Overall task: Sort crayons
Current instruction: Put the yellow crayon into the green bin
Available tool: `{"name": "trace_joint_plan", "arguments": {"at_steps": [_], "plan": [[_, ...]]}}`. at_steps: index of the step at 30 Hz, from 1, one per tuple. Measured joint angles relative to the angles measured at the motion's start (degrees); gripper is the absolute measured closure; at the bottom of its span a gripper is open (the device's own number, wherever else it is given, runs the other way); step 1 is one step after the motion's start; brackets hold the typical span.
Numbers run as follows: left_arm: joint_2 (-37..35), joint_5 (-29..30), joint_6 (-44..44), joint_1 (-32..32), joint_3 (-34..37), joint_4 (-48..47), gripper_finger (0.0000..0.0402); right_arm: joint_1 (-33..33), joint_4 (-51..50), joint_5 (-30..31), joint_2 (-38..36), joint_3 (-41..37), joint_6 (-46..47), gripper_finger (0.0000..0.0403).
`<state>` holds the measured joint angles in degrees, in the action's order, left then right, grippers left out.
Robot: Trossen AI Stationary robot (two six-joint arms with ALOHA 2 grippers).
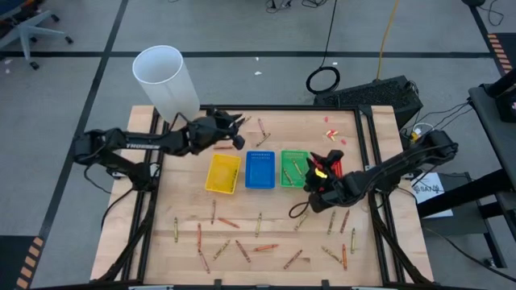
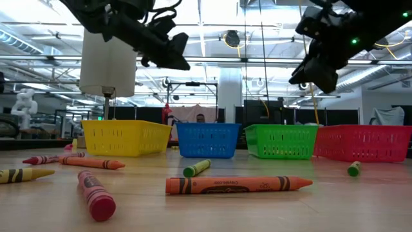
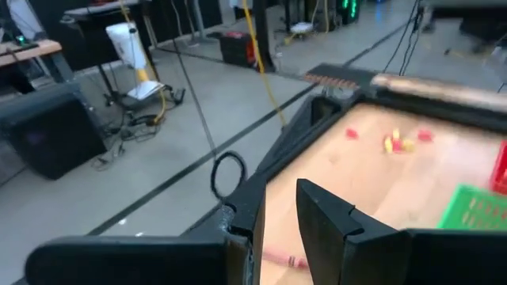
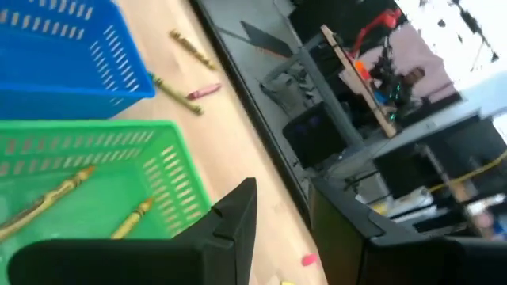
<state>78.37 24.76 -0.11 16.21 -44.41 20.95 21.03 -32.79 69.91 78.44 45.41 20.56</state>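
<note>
Several crayons (image 1: 242, 250) lie scattered flat on the near half of the wooden table; an orange one (image 2: 238, 185) lies close to the low camera. Four trays stand in a row: yellow (image 1: 222, 173), blue (image 1: 260, 169), green (image 1: 292, 167) and red (image 2: 364, 142). Two yellowish crayons (image 4: 47, 198) lie in the green tray. My left gripper (image 1: 239, 133) hangs open and empty above the table just beyond the yellow tray; a reddish crayon (image 3: 281, 257) lies below it. My right gripper (image 1: 316, 165) hangs open and empty over the green and red trays.
A tall white cylinder (image 1: 165, 80) stands at the table's far left corner. Small red-pink and yellow scraps (image 1: 330, 133) lie at the far right. A few crayons (image 4: 190, 91) lie beyond the blue tray. A black frame (image 1: 282, 109) borders the table.
</note>
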Motion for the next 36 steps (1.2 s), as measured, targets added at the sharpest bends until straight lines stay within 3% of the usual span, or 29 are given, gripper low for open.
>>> {"name": "trace_joint_plan", "arguments": {"at_steps": [6,10,19,22,36], "plan": [[0.26,2.94,6.33,1.83,0.01,-1.34,0.0327,-0.70,-0.09,-2.45,-0.36,0.00,7.50,0.0303],[0.44,3.26,-1.09,2.17,0.05,-4.19,0.0327,-0.71,1.04,-2.45,-0.36,0.00,8.66,0.0303],[4.35,-1.52,-2.59,8.22,0.15,-6.94,0.0327,-0.99,9.49,-2.43,-0.36,0.00,3.86,0.0303],[6.27,-6.17,-2.72,10.39,0.12,-6.60,0.0324,-1.13,10.32,-2.45,-0.33,0.02,3.98,0.0303],[17.80,-11.30,-8.57,12.99,-2.29,-4.73,0.0263,-1.52,10.31,-2.56,-0.33,0.02,6.42,0.0303]]}}
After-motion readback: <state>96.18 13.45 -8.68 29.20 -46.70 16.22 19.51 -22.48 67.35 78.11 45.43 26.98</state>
